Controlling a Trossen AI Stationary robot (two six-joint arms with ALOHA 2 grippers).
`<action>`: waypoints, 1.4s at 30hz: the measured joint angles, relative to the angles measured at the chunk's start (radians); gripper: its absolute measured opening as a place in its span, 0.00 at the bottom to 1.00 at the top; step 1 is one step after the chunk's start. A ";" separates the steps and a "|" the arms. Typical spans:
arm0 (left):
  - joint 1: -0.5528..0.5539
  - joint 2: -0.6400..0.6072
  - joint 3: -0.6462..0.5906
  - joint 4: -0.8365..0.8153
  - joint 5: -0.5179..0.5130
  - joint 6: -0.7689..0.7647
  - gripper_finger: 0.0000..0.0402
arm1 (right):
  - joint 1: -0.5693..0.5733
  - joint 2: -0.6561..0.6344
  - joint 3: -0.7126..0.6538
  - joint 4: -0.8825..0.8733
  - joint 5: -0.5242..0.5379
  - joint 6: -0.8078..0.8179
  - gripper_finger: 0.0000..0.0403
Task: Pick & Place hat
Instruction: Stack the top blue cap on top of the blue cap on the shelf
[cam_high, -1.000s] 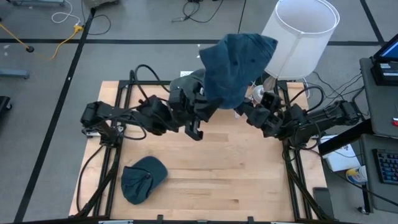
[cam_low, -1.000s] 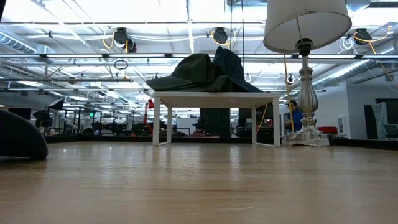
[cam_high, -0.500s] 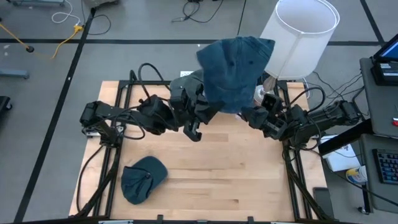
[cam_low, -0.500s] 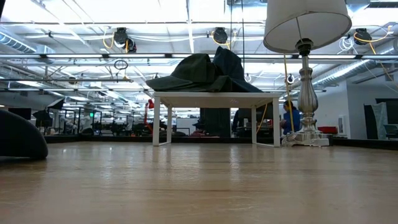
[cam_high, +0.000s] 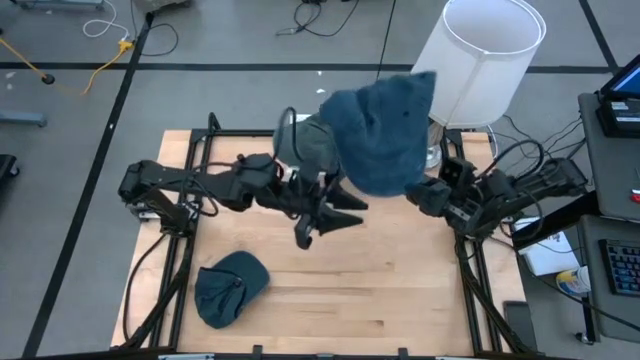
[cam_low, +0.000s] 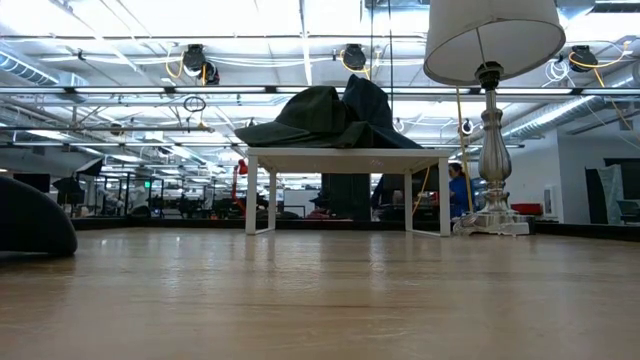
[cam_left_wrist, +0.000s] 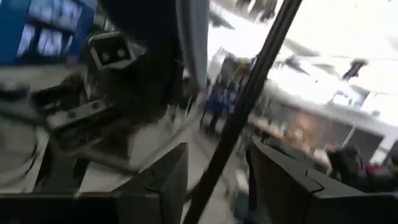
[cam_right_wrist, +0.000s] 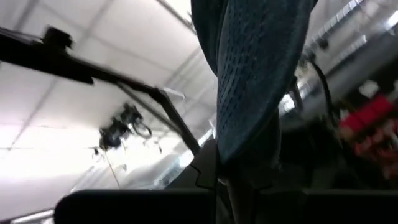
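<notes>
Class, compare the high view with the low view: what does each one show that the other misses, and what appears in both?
Only the high view shows both arms: the left gripper open above the table, the right gripper shut on the raised blue hat.

Only the low view shows the small white table with dark hats piled on it, and a person in blue behind.

Both show the lamp, the wooden tabletop and the hat lying on it.

Two dark jointed arms trail looping black cables; the left claw has tapered black fingers.
</notes>
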 joint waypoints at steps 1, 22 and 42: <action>0.000 -0.017 -0.001 -0.050 0.005 0.000 0.46 | 0.011 -0.024 -0.018 -0.038 0.006 0.014 0.02; 0.076 -0.325 0.000 -0.848 0.183 -0.110 0.49 | 0.300 -0.302 -0.140 -0.712 -0.028 0.221 0.02; 0.079 -0.159 0.000 -0.622 0.259 -0.183 0.49 | 0.320 -0.229 -0.140 -0.725 -0.080 0.177 0.02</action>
